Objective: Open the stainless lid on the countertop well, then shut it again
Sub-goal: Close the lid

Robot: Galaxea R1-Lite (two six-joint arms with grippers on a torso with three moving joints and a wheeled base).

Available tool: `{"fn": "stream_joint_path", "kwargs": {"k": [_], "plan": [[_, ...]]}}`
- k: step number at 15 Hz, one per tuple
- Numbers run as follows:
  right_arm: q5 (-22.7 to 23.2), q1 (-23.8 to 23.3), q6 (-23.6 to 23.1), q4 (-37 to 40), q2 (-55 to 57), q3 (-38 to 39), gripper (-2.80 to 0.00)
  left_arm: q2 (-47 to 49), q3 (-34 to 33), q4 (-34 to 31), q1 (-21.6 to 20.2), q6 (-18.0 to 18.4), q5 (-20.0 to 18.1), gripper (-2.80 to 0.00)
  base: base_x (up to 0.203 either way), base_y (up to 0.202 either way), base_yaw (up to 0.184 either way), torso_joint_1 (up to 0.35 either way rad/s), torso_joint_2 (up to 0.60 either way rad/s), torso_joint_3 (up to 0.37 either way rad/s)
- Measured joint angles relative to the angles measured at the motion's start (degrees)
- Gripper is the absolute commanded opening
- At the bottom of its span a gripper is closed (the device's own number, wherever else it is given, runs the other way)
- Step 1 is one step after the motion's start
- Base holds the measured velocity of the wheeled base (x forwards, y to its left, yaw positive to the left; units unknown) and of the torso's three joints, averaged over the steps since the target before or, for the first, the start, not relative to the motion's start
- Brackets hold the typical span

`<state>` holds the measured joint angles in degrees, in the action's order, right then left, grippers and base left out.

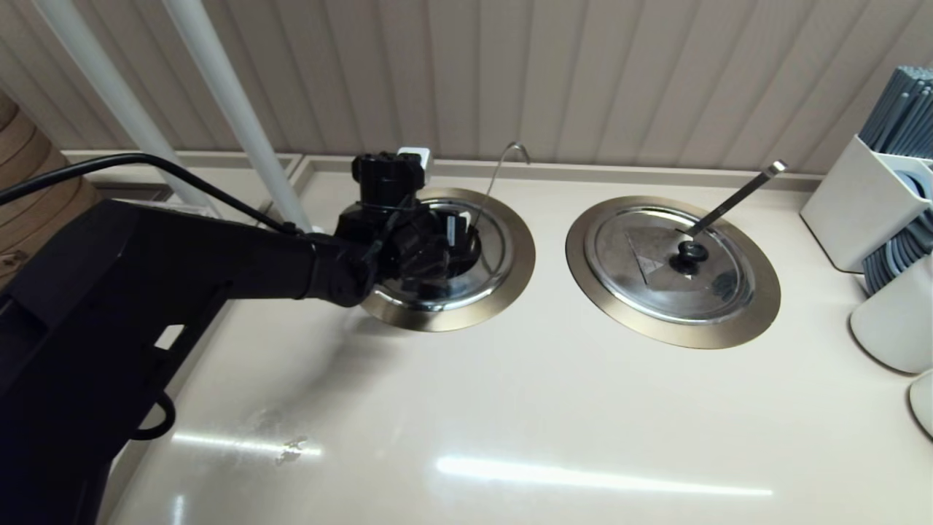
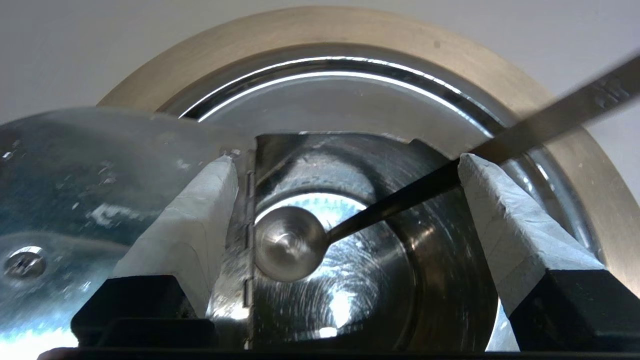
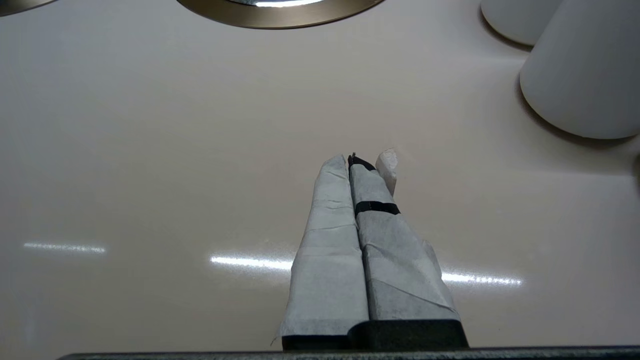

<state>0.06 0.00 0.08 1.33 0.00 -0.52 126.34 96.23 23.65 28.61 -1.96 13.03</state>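
The countertop well (image 1: pixel 514 281) sits at the left, its bronze-grey rim ring (image 2: pixel 575 145) around a dark steel basin. The stainless lid (image 1: pixel 437 297) is hinged; one half (image 2: pixel 100 165) is swung up, showing its shiny underside and a screw. It stands just outside one of the taped fingers (image 2: pixel 200 225). The other half (image 2: pixel 350 110) lies flat. My left gripper (image 1: pixel 455 240) hangs open over the opening, holding nothing. Inside I see the ladle bowl (image 2: pixel 287 245); its thin hook-ended handle (image 1: pixel 503 164) rises behind. My right gripper (image 3: pixel 357 160) is shut, low over bare counter.
A second well at the right keeps its lid (image 1: pixel 670 266) down, with a black knob (image 1: pixel 689 251) and a flat square-ended ladle handle (image 1: pixel 743 191). White holders (image 1: pixel 860 211) stand at the far right. Two white poles (image 1: pixel 226 102) rise behind my left arm.
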Motion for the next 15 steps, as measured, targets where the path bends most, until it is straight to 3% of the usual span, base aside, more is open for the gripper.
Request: {"fn": "stream_joint_path", "kwargs": {"k": [3, 7, 12, 15], "plan": [[0.0, 0.0, 0.0, 0.0, 0.0, 0.0, -2.8, -5.2, -8.3, 5.8, -2.8, -0.7, -2.0, 0.0, 0.0, 0.0, 0.0, 0.0, 0.0, 0.0], [0.0, 0.0, 0.0, 0.0, 0.0, 0.0, -2.8, -11.1, -13.8, 6.2, -4.1, -4.3, -2.4, 0.0, 0.0, 0.0, 0.0, 0.0, 0.0, 0.0], [0.0, 0.0, 0.0, 0.0, 0.0, 0.0, -2.8, -20.0, -25.8, 6.4, -13.4, -8.2, -3.5, 0.0, 0.0, 0.0, 0.0, 0.0, 0.0, 0.0], [0.0, 0.0, 0.0, 0.0, 0.0, 0.0, -2.8, -22.8, -31.6, 6.3, -15.6, -12.1, -7.1, 0.0, 0.0, 0.0, 0.0, 0.0, 0.0, 0.0]]}}
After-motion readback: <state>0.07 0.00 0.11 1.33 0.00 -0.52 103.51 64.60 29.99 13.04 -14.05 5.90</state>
